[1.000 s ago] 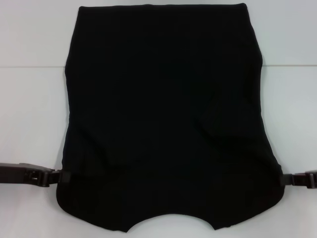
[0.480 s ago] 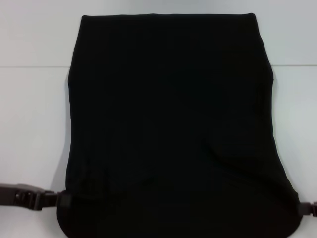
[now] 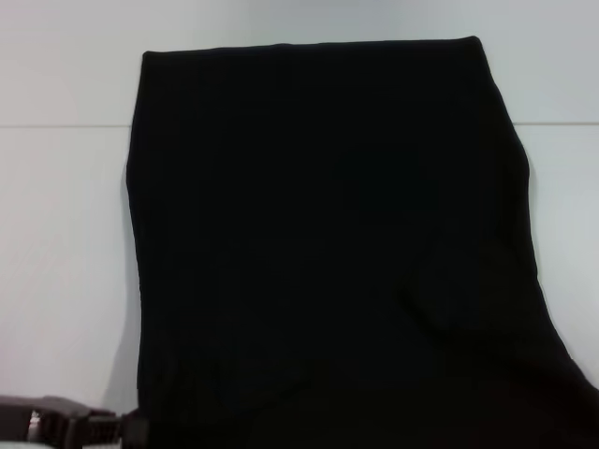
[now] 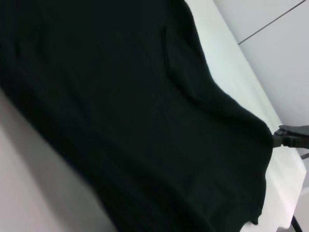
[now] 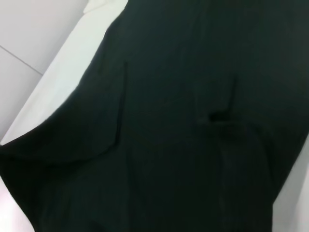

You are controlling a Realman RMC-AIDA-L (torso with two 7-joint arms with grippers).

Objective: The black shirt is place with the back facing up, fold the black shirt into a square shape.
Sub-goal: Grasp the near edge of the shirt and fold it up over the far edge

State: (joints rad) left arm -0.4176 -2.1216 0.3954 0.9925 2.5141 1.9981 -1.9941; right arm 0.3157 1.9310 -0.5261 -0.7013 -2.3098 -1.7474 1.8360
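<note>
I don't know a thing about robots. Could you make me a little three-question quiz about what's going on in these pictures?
1. True or false: the black shirt shows pale lettering on its upward side.
2. In the head view, which gripper can you see at the shirt's near corner: A) the left gripper, B) the right gripper, C) both?
3. Fill in: the shirt lies on a ______ table.

Key
1. False: only plain black fabric shows.
2. A. It sits at the shirt's near left corner. The right gripper is out of the head view, and shows only in the left wrist view, at the opposite corner.
3. White.
</note>
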